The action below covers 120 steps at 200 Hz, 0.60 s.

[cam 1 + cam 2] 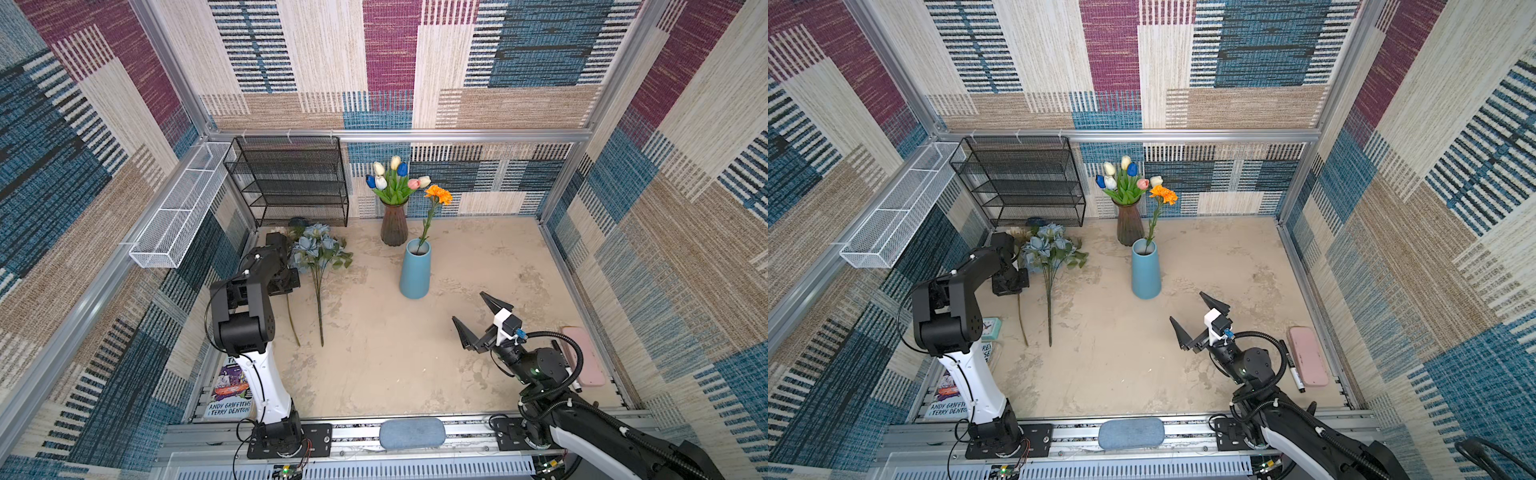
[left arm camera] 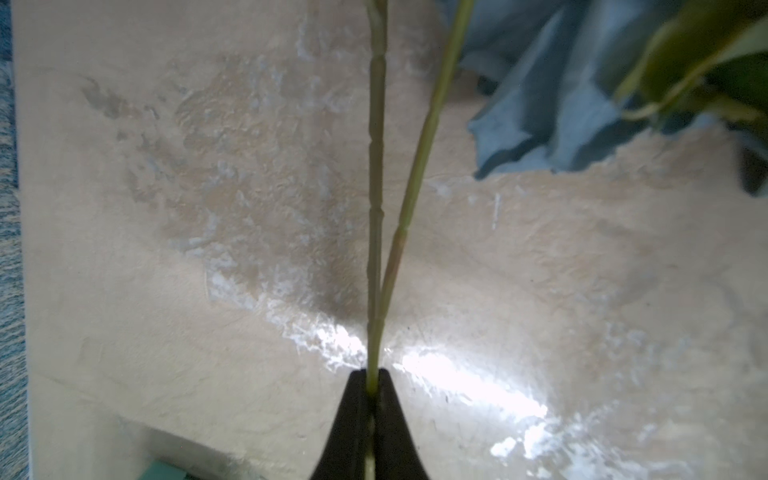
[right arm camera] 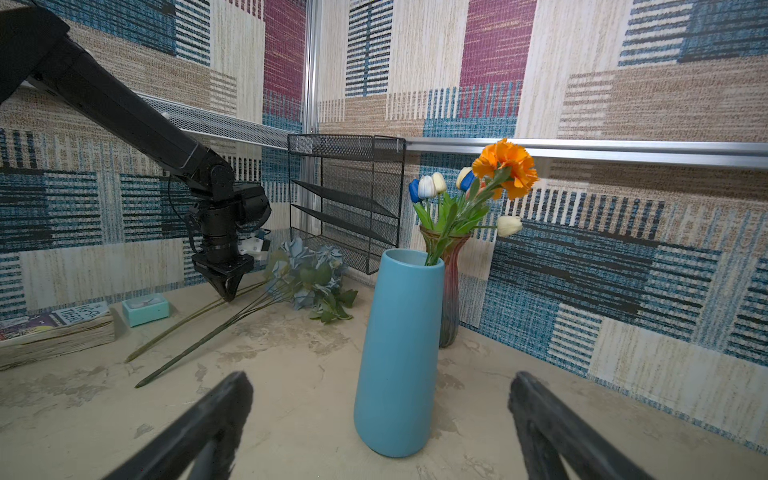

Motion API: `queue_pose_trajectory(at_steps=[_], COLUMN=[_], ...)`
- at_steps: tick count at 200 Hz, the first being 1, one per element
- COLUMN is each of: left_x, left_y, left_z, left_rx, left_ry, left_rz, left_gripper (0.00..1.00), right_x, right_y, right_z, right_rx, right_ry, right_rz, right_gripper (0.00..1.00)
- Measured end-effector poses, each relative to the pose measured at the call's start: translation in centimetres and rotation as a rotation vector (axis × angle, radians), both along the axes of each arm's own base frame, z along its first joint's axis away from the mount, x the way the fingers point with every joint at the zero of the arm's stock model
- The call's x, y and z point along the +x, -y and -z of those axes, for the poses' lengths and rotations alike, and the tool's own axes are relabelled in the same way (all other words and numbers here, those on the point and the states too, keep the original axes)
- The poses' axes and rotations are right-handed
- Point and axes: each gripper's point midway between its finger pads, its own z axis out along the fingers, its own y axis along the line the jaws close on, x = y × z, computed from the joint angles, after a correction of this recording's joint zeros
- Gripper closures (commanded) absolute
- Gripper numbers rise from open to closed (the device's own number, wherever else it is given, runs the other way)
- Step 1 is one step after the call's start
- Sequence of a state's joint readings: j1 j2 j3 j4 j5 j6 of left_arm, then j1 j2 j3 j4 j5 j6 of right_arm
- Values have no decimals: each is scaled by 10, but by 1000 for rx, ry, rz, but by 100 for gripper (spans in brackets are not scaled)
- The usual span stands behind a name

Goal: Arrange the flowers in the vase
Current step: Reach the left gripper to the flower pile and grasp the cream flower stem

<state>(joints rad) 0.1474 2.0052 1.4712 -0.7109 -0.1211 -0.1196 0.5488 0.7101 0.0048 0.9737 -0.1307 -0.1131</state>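
My left gripper [image 2: 371, 382] is shut on a thin green flower stem [image 2: 376, 166] low over the table at the left; the same stem [image 1: 293, 324] runs toward the front. Beside it lies the dusty-blue rose bunch [image 1: 318, 249], also seen close up [image 2: 540, 104]. The blue vase [image 1: 414, 274] stands mid-table with an orange flower [image 1: 438, 194] in it. Behind it a brown glass vase [image 1: 394, 228] holds the tulips [image 1: 395, 178]. My right gripper [image 1: 469, 307] hangs open and empty, a short way in front of the blue vase [image 3: 399, 353].
A black mesh rack [image 1: 291, 183] and a white wire basket [image 1: 178, 208] line the back left. A book [image 1: 230, 395] and a teal clock [image 1: 991, 328] lie by the left arm. A pink case [image 1: 582, 357] and a marker [image 1: 1293, 370] lie at the right edge.
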Motion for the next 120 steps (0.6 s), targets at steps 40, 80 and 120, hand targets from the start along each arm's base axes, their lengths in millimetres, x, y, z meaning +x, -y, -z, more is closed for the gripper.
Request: queue_pose_trajectory(at_steps=[40, 80, 120], left_x=[-5, -7, -13], left_y=[6, 8, 18], left_z=[-5, -21, -54], left_rx=[-17, -16, -24], left_ry=[10, 46, 125], left_rz=[9, 12, 13], left_gripper=[100, 100, 100], right_x=[1, 1, 1], right_y=[0, -1, -1], right_z=[2, 3, 3], right_rx=[-4, -5, -5], right_ry=[-6, -8, -8], right_rz=[0, 0, 0], right_gripper=[0, 0, 0])
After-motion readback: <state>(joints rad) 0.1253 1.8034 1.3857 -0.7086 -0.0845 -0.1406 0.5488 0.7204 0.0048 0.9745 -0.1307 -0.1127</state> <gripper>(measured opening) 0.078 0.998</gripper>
